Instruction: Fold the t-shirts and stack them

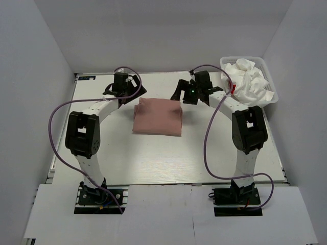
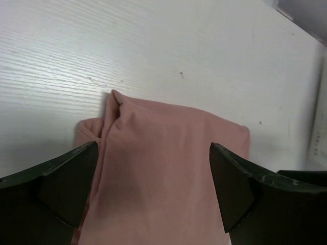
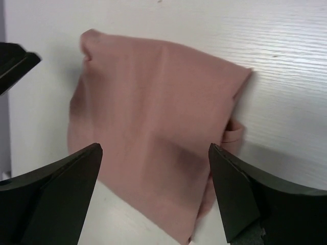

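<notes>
Pink t-shirt is folded into a rough rectangle, plain side up, flat on the desk. It lies in the far half, about midway between the left and right edges. The far left corner is untidy: the left wrist view shows an under layer poking out past the top layer. The right wrist view shows a small tuck of cloth sticking out along one edge.

Left gripper: jaws spread wide, nothing held. It sits at the shirt's far left corner, pointing in over the cloth. Pink fabric fills the gap between its fingers in its own camera. The tips are clear of the cloth.

Right gripper: same story, jaws spread wide, nothing held, at the shirt's far right corner. The shirt shows between and beyond its fingers. No contact with the cloth here either.

White t-shirts are a crumpled heap in the white basket at the far right corner of the desk, piled above the rim. Red patch shows on the heap's left side, just beside the right arm. Cannot count how many shirts are in there.

A purple cable loops off the left arm, another off the right
</notes>
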### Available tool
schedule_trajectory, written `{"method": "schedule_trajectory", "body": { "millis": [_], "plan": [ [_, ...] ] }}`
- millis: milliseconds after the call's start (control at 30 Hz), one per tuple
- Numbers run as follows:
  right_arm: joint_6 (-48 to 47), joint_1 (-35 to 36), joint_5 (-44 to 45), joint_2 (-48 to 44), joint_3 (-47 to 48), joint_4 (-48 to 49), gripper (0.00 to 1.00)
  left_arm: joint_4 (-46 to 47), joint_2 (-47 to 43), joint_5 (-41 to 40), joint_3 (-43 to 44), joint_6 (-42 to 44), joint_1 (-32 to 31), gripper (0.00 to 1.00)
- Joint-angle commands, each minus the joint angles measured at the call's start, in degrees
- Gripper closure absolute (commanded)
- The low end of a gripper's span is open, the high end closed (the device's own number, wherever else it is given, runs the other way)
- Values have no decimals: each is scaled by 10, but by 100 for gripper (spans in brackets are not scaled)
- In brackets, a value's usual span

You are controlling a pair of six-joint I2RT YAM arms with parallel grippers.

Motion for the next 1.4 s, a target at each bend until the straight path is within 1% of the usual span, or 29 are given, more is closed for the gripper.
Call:
{"method": "schedule_trajectory", "body": {
  "millis": [0, 67, 133, 200, 267, 333, 433, 600, 700, 767, 800, 833, 867, 900, 933, 967, 1000, 1033, 1067, 1100, 1133, 1200, 1233, 1267, 1367],
  "plan": [
    [7, 7, -89, -30, -37, 88, 10, 48, -39, 75, -19, 18, -7, 0],
    [17, 10, -107, -19, -42, 111, 10, 53, -23, 105, -24, 11, -7, 0],
    [33, 13, -112, -5, -46, 115, 10, 53, 0, 134, -29, 6, -7, 0],
    [41, 11, -110, 5, -63, 128, 10, 53, 11, 142, -36, 6, -7, 0],
    [48, 9, -110, 10, -93, 137, 10, 53, 17, 160, -58, 0, -7, 0],
    [52, 6, -103, 12, -106, 144, 10, 85, 17, 169, -99, 0, -7, 0],
    [33, 8, -84, 16, -118, 130, 10, 90, 23, 175, -123, -5, -7, 0],
    [12, 7, -70, 6, -109, 105, 10, 96, 30, 201, -123, -5, -2, 0],
    [-19, 10, -69, -12, -106, 105, 10, 75, -2, 188, -101, 8, -2, 0],
    [-45, 11, -63, -50, -114, 105, 10, 62, -24, 180, -96, 20, -2, 0],
    [-52, 12, -57, -62, -129, 114, 10, 54, -34, 175, -95, 28, -8, 0],
    [-62, 13, -55, -107, -157, 132, 10, 43, -54, 158, -95, 52, -8, 0],
    [-64, 14, -53, -120, -173, 143, 10, 32, -62, 152, -95, 68, -8, 0],
    [-68, 14, -54, -136, -211, 167, 10, 0, -62, 152, -88, 86, -8, 0],
    [-68, 14, -56, -176, -248, 178, 10, -22, -62, 139, -81, 115, -8, 0],
    [-72, 14, -65, -187, -284, 205, 10, -47, -55, 125, -74, 128, -8, 0],
    [-75, 14, -69, -216, -302, 214, 10, -89, -49, 90, -67, 139, -8, 0],
    [-75, 14, -72, -223, -340, 217, 10, -106, -42, 71, -59, 155, -8, 0],
    [-76, 16, -77, -228, -352, 221, 10, -120, -36, 54, -59, 161, -8, 0],
    [-83, 16, -80, -248, -362, 222, 10, -130, -26, 43, -53, 167, -8, 0],
    [-89, 19, -84, -255, -396, 226, 10, -130, -26, 36, -53, 175, -8, 0],
    [-108, 24, -87, -282, -418, 243, 10, -136, -14, 36, -53, 194, -8, 0],
    [-113, 25, -88, -292, -454, 251, 10, -129, -14, 36, -53, 202, -8, 0],
    [-119, 29, -88, -299, -468, 257, 10, -129, -8, 36, -53, 208, -8, 0],
    [-133, 37, -74, -352, -519, 267, 10, -123, 17, 41, -31, 220, -8, 0]
  ]
}}
